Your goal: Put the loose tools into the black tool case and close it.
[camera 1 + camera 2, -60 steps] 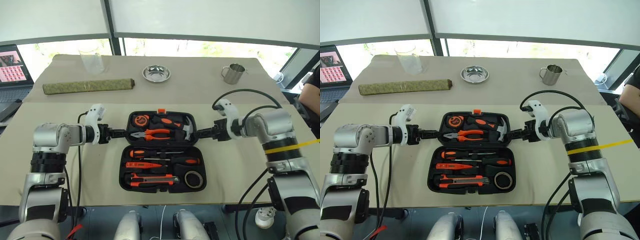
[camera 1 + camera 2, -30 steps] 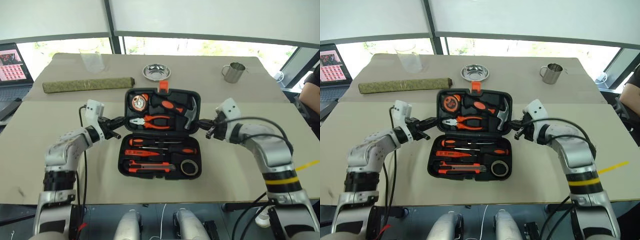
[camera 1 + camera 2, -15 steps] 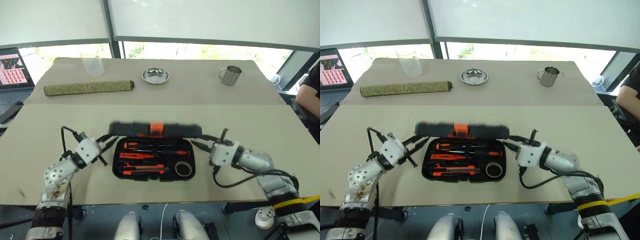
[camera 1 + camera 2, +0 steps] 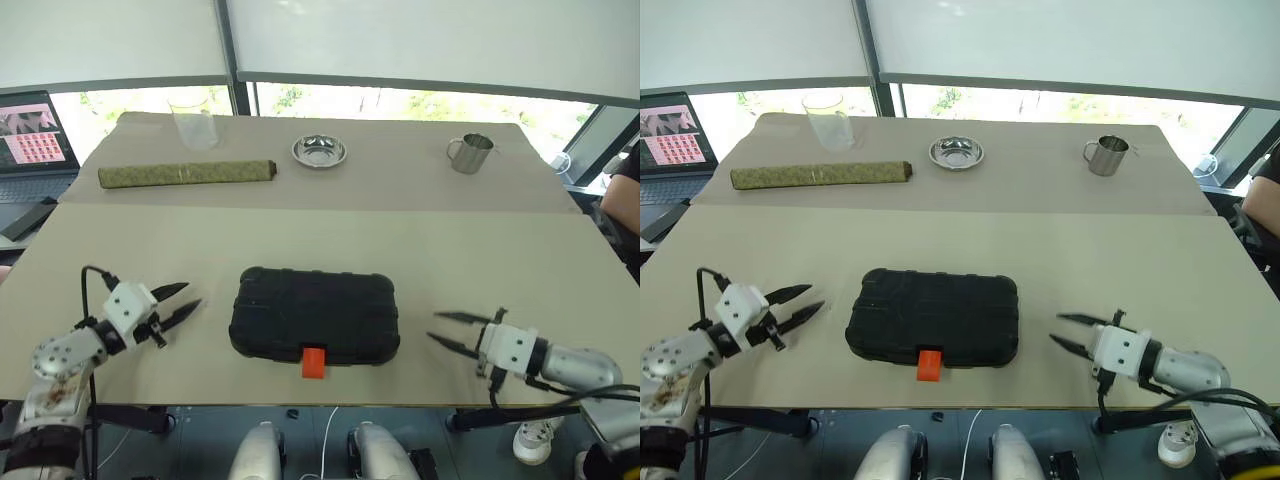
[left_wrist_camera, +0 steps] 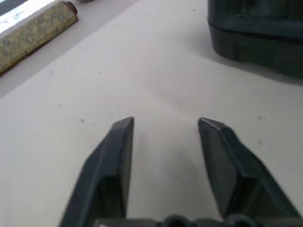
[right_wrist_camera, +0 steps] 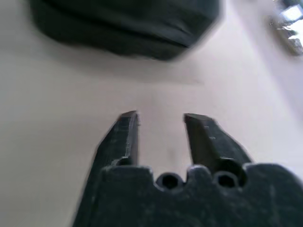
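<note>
Case: black tool case point(image 4: 314, 312) lid down, lying mid-table point(image 4: 500, 250), orange latch point(image 4: 314, 362) facing front edge.
Tools: none loose; presumably inside.
Left gripper point(image 4: 179, 304): spread, empty, beside case.
Right gripper point(image 4: 450, 331): spread, empty, apart.
Left: perhaps latching.

The black tool case point(image 4: 314, 314) lies shut on the table point(image 4: 500, 250), near its front edge, with the latch point(image 4: 314, 362) on the side nearest the robot. To the left of the case, apart from it, the left gripper point(image 4: 178, 304) hangs just over the tabletop and points toward it. To the right of the case, also apart, the right gripper point(image 4: 448, 330) points toward it. Well behind the case, a rolled mat point(image 4: 186, 172) lies to the left, a glass point(image 4: 192, 122) behind the mat. A small bowl point(image 4: 319, 151) stands straight behind the case, a metal mug point(image 4: 470, 153) behind it to the right. A laptop point(image 4: 36, 132) sits beyond the table's far left corner.
</note>
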